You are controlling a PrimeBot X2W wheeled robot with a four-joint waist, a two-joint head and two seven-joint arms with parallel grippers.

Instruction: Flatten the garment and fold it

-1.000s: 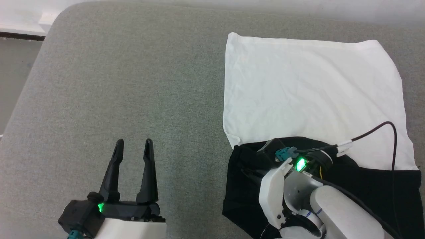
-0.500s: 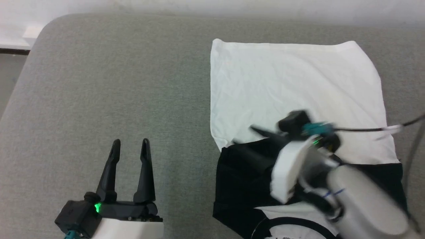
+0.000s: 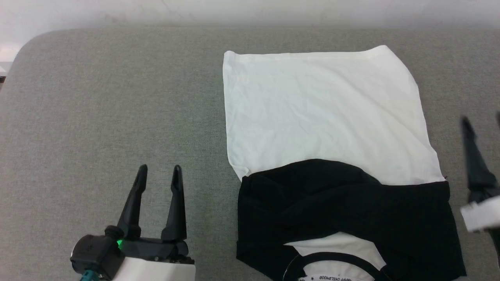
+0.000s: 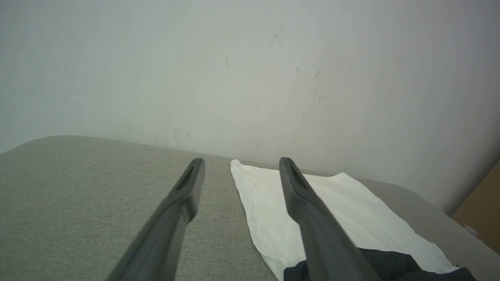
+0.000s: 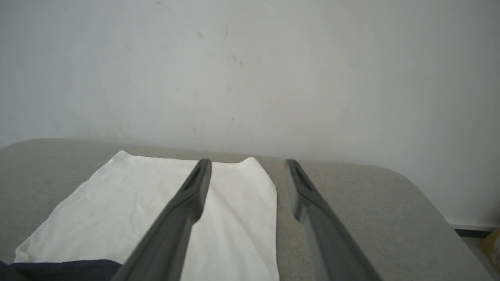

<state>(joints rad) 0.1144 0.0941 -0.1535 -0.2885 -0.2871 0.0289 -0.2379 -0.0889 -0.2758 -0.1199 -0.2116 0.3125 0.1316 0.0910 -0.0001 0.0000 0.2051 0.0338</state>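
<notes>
The garment (image 3: 324, 117) lies on the grey counter (image 3: 97, 109), right of centre, black sleeves folded across its near part; tiny print inside the black neck trim (image 3: 312, 259) seems to read "HAPPY CHILDHOOD", though the head view's bottom edge cuts it off; the chest print is hidden. The left tool (image 3: 159, 168) stands spread wide and empty over bare counter; the right tool (image 5: 248, 163), blurred at the head view's right edge, is equally wide apart, gripping nothing.
</notes>
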